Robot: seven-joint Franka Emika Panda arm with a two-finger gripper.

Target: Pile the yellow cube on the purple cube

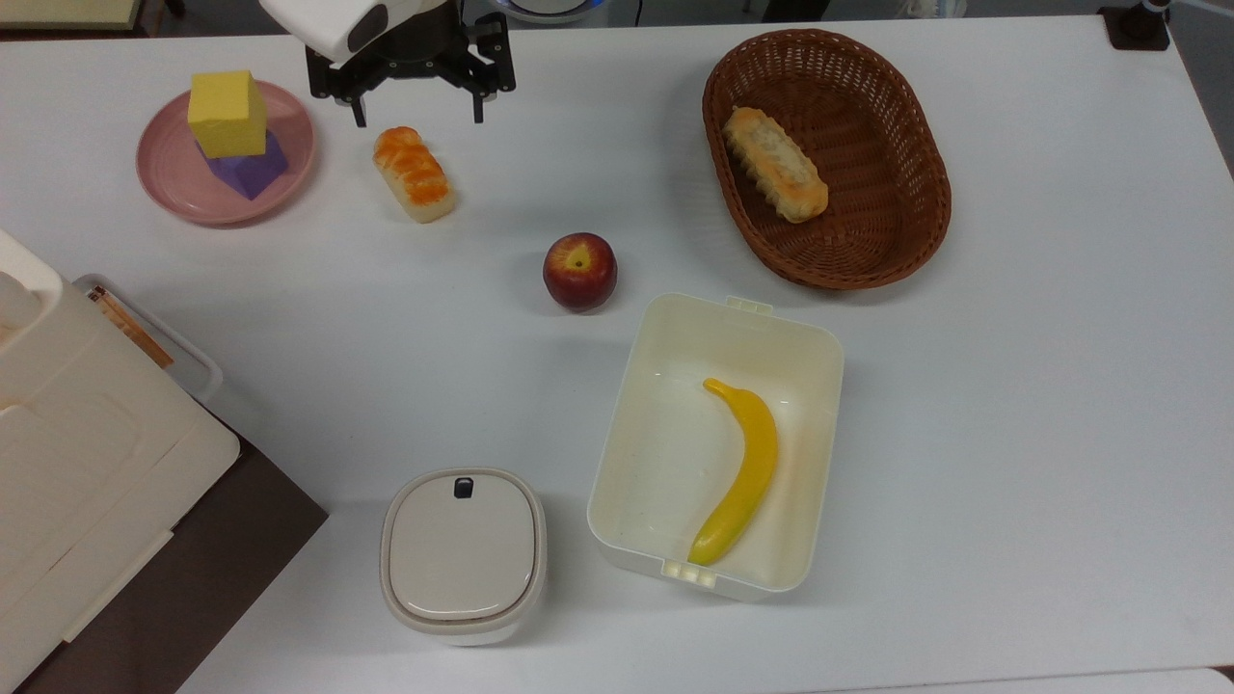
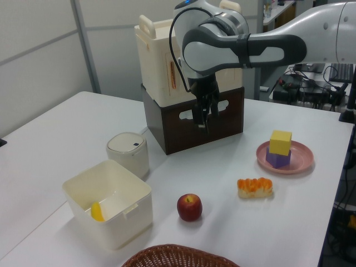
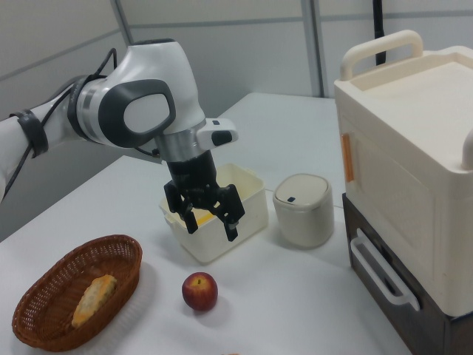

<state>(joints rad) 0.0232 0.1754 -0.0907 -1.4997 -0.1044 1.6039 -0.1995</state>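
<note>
Bare worktop (image 1: 1060, 405) runs wide along the top view's right, and a clear lane lies between the apple (image 1: 579, 271) and the lidded pot. The bread roll (image 1: 415, 173), basket (image 1: 897, 241), open box (image 1: 617, 453), lidded pot (image 1: 463, 554) and stacked cabinets (image 2: 189, 83) block the rest.
</note>
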